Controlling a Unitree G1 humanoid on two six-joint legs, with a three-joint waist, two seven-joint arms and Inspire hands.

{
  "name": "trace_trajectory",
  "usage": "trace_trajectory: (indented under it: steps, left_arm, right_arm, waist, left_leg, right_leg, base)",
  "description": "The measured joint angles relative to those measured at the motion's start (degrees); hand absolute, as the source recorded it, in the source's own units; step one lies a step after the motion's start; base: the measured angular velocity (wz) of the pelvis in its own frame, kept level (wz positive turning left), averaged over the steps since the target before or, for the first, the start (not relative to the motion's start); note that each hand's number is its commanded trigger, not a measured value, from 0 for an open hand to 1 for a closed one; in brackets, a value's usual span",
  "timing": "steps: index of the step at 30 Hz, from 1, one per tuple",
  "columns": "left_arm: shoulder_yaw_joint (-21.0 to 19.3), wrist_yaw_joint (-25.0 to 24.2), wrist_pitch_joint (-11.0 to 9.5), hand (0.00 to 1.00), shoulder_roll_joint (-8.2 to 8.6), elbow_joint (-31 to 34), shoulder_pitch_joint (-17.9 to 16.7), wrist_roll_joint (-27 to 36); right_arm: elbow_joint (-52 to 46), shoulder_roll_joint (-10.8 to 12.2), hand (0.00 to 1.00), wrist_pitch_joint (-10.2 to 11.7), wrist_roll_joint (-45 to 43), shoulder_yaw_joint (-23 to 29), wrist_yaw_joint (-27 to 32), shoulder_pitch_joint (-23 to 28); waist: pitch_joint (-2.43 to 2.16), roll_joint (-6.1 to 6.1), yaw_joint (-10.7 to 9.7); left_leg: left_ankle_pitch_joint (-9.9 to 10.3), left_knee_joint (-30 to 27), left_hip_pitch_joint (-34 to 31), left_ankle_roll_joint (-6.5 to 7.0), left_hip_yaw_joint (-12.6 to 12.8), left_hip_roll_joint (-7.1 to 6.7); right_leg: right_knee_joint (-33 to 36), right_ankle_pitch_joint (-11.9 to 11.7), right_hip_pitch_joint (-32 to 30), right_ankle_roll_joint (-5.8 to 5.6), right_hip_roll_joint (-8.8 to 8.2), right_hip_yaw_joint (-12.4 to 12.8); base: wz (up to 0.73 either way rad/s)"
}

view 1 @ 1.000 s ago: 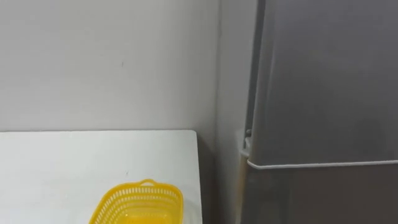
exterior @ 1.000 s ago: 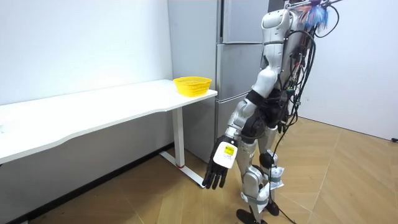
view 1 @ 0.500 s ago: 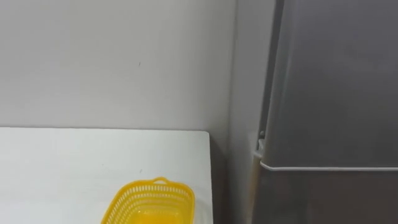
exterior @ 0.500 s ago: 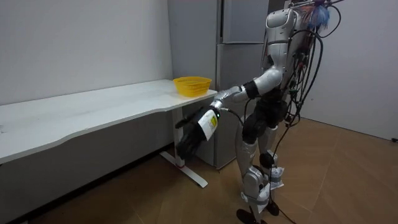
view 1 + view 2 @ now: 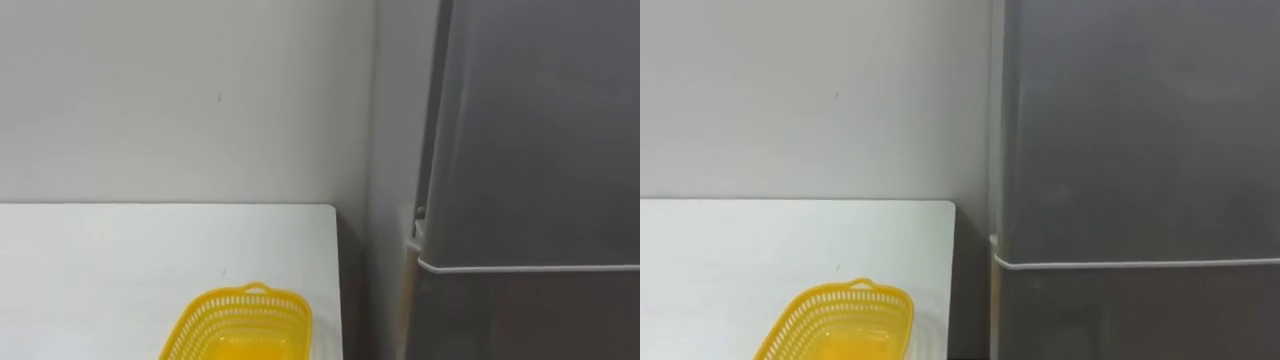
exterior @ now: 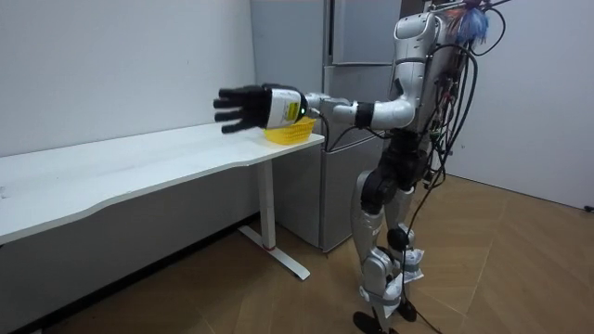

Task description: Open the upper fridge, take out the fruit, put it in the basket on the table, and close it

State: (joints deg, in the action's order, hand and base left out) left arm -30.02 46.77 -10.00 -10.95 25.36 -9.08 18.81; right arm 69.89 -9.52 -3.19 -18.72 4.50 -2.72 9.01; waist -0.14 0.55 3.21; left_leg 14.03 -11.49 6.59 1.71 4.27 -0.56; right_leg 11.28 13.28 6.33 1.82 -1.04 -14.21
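The grey fridge (image 5: 540, 130) stands right in front of me, its upper door shut above the seam to the lower door (image 5: 520, 310). In the room view I stand upright facing the fridge (image 6: 357, 32). My left hand (image 6: 249, 107) is stretched out at elbow height toward the room view's left, over the white table's end, open with fingers spread and holding nothing.
A white table (image 5: 120, 260) runs along the wall to the left of the fridge. An empty yellow mesh basket (image 5: 245, 325) sits near its right end, close to the fridge side. Wooden floor lies open behind me (image 6: 520, 269).
My left arm has swung up from hanging low beside my leg to elbow height, stretched out over the table. The fridge door and basket have not moved.
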Motion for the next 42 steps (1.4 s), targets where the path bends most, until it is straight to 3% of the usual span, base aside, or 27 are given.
trace_trajectory:
  steps: [2,5,7,8,9,12,16,21,30,38,42]
  left_arm:
    - [1.2,-2.9,0.0,0.0,-0.03,3.7,0.6,-0.2]
    - [3.9,-8.4,0.3,0.0,-0.32,7.1,3.2,-0.9]
    - [5.8,-12.2,1.0,0.0,-0.4,8.2,5.0,-1.1]
    - [6.8,-14.7,1.4,0.0,-0.71,8.6,5.8,-1.1]
    - [7.7,-17.4,1.7,0.0,-1.07,9.0,6.6,-1.0]
    - [11.0,-23.8,3.1,0.0,-1.6,9.3,9.7,-0.2]
    - [15.8,-30.7,4.6,0.0,-1.61,9.4,12.0,-0.3]
    - [20.2,-38.7,8.3,0.0,-1.6,9.4,12.3,-0.3]
    - [28.5,-51.4,12.7,0.0,-1.63,8.4,12.4,2.4]
    - [29.3,-56.5,14.8,0.0,-1.63,6.7,12.4,4.2]
    - [29.6,-58.3,15.1,0.0,-1.65,6.7,12.4,4.1]
  right_arm:
    - [0.3,0.3,0.0,0.0,-0.1,0.0,-0.8,0.3]
    - [2.0,0.3,0.0,-0.5,-0.5,0.0,-1.8,0.2]
    - [3.3,0.3,0.0,-0.7,-0.5,0.1,-1.9,0.1]
    - [4.0,0.3,0.0,-0.7,-0.6,0.3,-2.1,0.1]
    - [4.0,0.3,0.0,-0.7,-1.2,0.9,-2.6,0.2]
    - [3.8,0.3,0.0,-1.6,-1.5,1.3,-3.7,0.0]
    - [3.8,0.3,0.0,-1.8,-2.6,1.2,-3.8,-0.1]
    - [3.5,0.3,0.0,-2.0,-3.4,1.1,-3.7,-0.8]
    - [3.7,-0.1,0.0,-3.1,-4.1,1.1,-3.7,-3.0]
    - [3.8,-0.3,0.0,-3.2,-4.1,1.1,-3.7,-3.1]
    - [3.9,-0.5,0.0,-3.2,-4.0,1.1,-3.6,-3.3]
  waist:
    - [-0.06,0.14,-0.7]
    - [0.2,-0.06,-1.6]
    - [0.27,-0.12,-1.9]
    - [0.14,0.11,-2.8]
    - [0.29,-0.05,-3.4]
    - [0.08,0.5,-4.6]
    - [0.39,0.79,-6.0]
    - [0.32,1.36,-6.5]
    - [0.62,0.7,-9.1]
    - [-0.06,1.97,-9.4]
    - [0.04,1.84,-9.4]
  left_leg:
    - [0.0,-0.2,0.1,0.0,0.0,0.0]
    - [0.0,-0.2,0.1,0.0,0.0,0.01]
    - [0.0,-0.2,0.0,0.0,0.0,0.02]
    - [0.0,-0.3,-0.1,0.0,-0.1,0.02]
    - [0.0,-0.3,-0.3,0.0,-0.3,0.0]
    - [0.0,-0.3,-1.0,0.04,-0.3,-0.03]
    - [0.0,-0.1,-1.0,0.08,0.2,-0.07]
    - [-0.1,0.1,-1.4,0.07,0.5,-0.06]
    - [-0.1,0.1,-1.1,0.07,0.9,-0.02]
    - [-0.1,0.1,-0.8,0.07,1.9,0.06]
    - [-0.1,0.1,-0.4,0.06,2.0,0.2]
  right_leg:
    - [-0.1,0.0,0.0,0.0,0.0,0.0]
    - [-0.2,0.0,0.0,-0.01,0.02,0.0]
    - [-0.3,0.0,0.0,-0.01,0.02,0.0]
    - [-0.5,0.0,0.1,-0.04,0.05,0.0]
    - [-0.5,0.0,0.0,-0.05,0.05,-0.1]
    - [-0.5,-0.1,-0.7,-0.14,0.05,0.0]
    - [-0.3,-0.2,-0.8,-0.24,0.0,0.3]
    - [0.4,-0.2,-1.6,-0.24,0.06,1.8]
    - [0.3,-0.2,-1.6,-0.25,0.04,1.6]
    - [0.5,-0.2,-1.5,-0.25,0.11,2.4]
    - [0.4,-0.2,-1.5,-0.18,0.26,2.5]
  base:
    - [0.0]
    - [0.0]
    - [0.0]
    - [0.04]
    - [0.04]
    - [0.01]
    - [-0.06]
    - [-0.17]
    - [0.01]
    - [-0.05]
    - [0.0]
